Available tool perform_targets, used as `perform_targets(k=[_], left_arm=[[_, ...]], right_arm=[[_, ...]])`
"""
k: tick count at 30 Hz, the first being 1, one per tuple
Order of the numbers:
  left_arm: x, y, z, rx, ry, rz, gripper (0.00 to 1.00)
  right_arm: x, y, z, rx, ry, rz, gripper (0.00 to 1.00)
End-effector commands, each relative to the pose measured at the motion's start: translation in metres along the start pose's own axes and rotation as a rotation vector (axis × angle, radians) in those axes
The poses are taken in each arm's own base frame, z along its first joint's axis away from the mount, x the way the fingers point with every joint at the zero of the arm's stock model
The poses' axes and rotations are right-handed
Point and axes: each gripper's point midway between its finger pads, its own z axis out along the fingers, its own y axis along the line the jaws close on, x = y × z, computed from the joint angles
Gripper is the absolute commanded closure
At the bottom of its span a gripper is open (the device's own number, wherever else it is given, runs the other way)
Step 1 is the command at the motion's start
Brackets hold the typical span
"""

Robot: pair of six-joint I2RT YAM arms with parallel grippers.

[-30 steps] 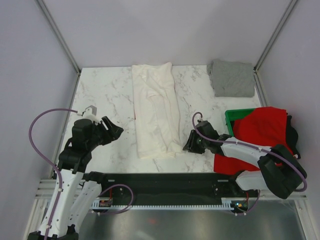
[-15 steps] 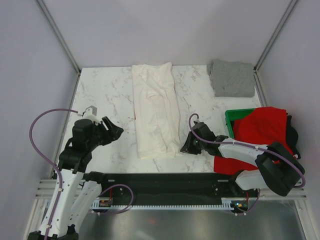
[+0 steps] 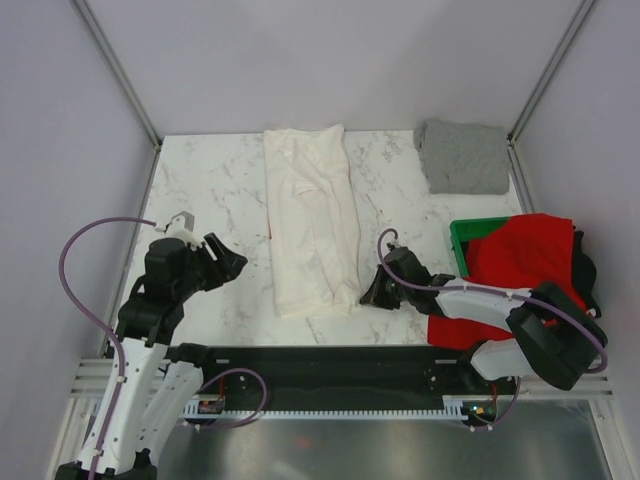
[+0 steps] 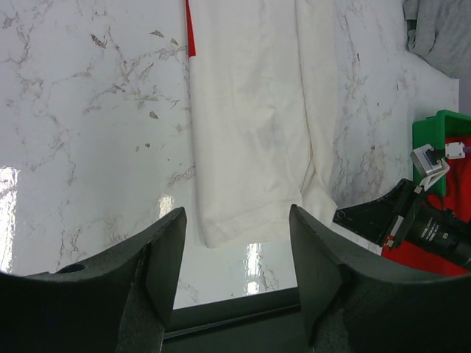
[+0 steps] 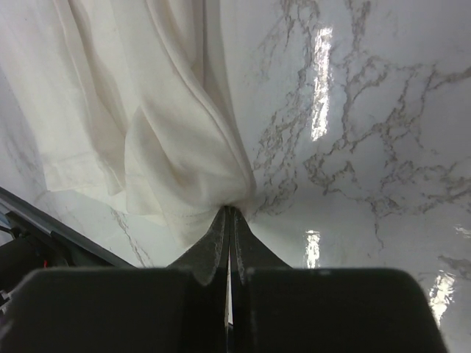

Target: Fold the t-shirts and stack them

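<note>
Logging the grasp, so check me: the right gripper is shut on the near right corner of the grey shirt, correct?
Not the grey shirt. The right gripper is shut on the near right corner of the white shirt. The right wrist view shows that cloth bunched where the jaws meet. The grey shirt lies folded at the back right, apart from both arms.

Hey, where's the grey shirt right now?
In the top view, the grey shirt lies folded in the table's far right corner, beyond the green crate and right of the white shirt.
</note>
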Motion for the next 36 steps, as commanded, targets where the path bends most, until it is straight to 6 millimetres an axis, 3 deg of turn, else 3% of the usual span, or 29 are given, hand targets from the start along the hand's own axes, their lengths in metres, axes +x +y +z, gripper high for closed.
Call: perform_targets(k=[1,2,5,7,9,20,28,31,32,36], left_arm=[[-0.002,-0.002,0.000,0.020,-0.010,0.047,0.34],[-0.002,-0.002,0.000,0.020,-0.010,0.047,0.34],[-0.003,-0.002,0.000,0.021,-0.013,0.048,0.35],[-0.003,-0.003,-0.001,0.024,-0.013,0.048,0.35],[-0.002,-0.003,0.000,0.025,-0.011,0.049,0.35],[-0.003,-0.003,-0.001,0.022,-0.016,0.048,0.35],[-0.004,-0.003,-0.001,0.022,-0.021,0.046,0.35],[-0.004,-0.003,-0.002,0.024,-0.024,0.048,0.35],[-0.004,-0.003,-0.003,0.023,-0.026,0.048,0.35],[-0.004,-0.003,-0.003,0.027,-0.029,0.047,0.35]], right_arm=[[-0.006,-0.004,-0.010,0.030,-0.038,-0.036,1.00],[-0.004,-0.007,-0.014,0.049,-0.031,-0.052,1.00],[-0.013,-0.001,-0.031,0.049,-0.069,-0.079,0.58],[-0.017,0.003,-0.041,0.033,-0.099,-0.084,0.48],[-0.016,0.003,-0.043,0.026,-0.102,-0.084,0.46],[-0.007,0.008,-0.015,0.033,-0.046,-0.128,0.47],[0.005,-0.003,0.000,0.065,-0.011,-0.133,0.50],[0.008,-0.010,0.003,0.086,-0.005,-0.128,0.60],[0.010,-0.014,0.004,0.098,-0.002,-0.128,0.73],[0.014,-0.025,0.009,0.130,0.004,-0.125,0.91]])
